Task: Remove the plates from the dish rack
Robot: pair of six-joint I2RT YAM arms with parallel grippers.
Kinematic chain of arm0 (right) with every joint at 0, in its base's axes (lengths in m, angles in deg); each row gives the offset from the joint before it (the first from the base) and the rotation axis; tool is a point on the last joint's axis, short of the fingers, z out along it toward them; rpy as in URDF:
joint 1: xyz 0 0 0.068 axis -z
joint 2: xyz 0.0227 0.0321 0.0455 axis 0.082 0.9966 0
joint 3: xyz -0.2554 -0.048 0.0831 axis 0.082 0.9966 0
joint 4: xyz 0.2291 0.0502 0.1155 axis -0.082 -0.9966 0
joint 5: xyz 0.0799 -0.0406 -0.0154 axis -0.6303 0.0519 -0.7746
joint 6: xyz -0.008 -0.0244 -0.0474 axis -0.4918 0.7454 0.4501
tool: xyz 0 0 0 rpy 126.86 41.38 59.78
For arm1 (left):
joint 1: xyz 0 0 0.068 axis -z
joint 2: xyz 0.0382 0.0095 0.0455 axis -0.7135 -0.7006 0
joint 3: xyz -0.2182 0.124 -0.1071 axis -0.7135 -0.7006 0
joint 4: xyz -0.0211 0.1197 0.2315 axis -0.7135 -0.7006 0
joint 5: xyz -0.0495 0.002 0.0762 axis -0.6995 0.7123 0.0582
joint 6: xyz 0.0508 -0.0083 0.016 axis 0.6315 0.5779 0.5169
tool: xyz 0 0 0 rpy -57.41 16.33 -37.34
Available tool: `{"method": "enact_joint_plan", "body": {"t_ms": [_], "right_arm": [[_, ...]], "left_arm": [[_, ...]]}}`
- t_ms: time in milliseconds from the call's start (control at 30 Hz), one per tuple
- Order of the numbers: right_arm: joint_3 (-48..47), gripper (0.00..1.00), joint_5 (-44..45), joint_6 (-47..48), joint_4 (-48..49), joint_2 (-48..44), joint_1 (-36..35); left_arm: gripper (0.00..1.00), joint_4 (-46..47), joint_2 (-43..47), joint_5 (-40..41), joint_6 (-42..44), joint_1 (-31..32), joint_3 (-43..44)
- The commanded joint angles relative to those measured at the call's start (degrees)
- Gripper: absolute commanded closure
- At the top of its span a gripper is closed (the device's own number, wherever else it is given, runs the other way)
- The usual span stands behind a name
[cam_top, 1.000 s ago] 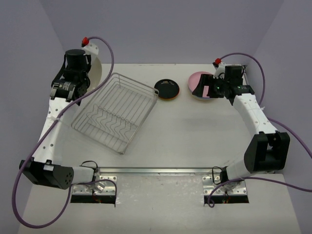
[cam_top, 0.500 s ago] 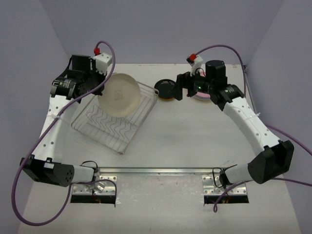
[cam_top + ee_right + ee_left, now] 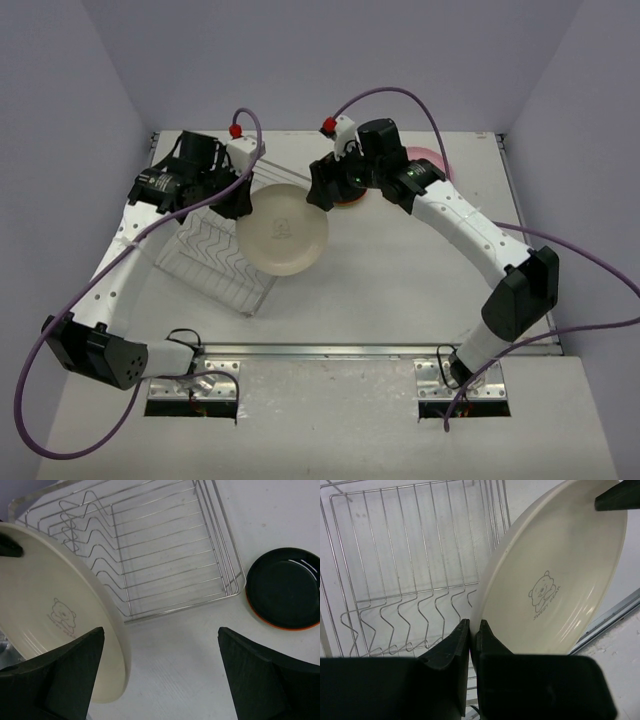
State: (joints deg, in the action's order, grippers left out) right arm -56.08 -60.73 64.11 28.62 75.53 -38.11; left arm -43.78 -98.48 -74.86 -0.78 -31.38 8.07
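My left gripper [image 3: 243, 200] is shut on the rim of a cream plate [image 3: 282, 229] with a small bear print. It holds the plate tilted in the air past the right side of the silver wire dish rack [image 3: 210, 255]. In the left wrist view the fingers [image 3: 471, 630] pinch the plate [image 3: 560, 580] above the rack [image 3: 410, 580], which holds no plates. My right gripper [image 3: 322, 192] is wide open and empty at the plate's far right rim. In its wrist view [image 3: 160, 665] the plate's edge [image 3: 50, 630] lies by its left finger.
A black plate with an orange rim [image 3: 285, 587] lies on the table just right of the rack [image 3: 150, 555], mostly hidden under my right arm in the top view. A pink plate [image 3: 432, 157] lies at the back right. Purple walls enclose the table.
My left gripper has carried the cream plate from the back left, over the rack, to its right side. My right arm has swung left from the pink plate to the cream plate.
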Motion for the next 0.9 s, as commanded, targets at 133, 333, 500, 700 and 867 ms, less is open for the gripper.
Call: {"method": "enact_joint_plan", "body": {"t_ms": [133,333,500,700,867], "right_arm": [[-3.1,0.35,0.9,5.3,-2.2,1.5,-2.0],[-1.8,0.83,2.9,6.1,-2.3,1.5,-1.9],[-1.0,1.00,3.8,5.9,-2.3,0.8,-1.6],[-1.3,1.00,2.7,5.3,-2.6,0.5,6.6],[-4.2,1.00,-0.7,0.4,-3.7,4.7,24.2]], "left_arm": [[1.00,3.2,1.8,-5.8,-1.7,0.5,-0.8],[0.97,3.9,1.2,-6.7,-2.3,0.5,-0.8],[0.44,4.2,0.8,-5.1,-2.8,0.5,-0.5],[0.00,7.1,1.2,6.0,-5.6,0.0,-1.8],[0.00,8.5,1.0,10.1,-6.8,-1.1,-2.0]]}}
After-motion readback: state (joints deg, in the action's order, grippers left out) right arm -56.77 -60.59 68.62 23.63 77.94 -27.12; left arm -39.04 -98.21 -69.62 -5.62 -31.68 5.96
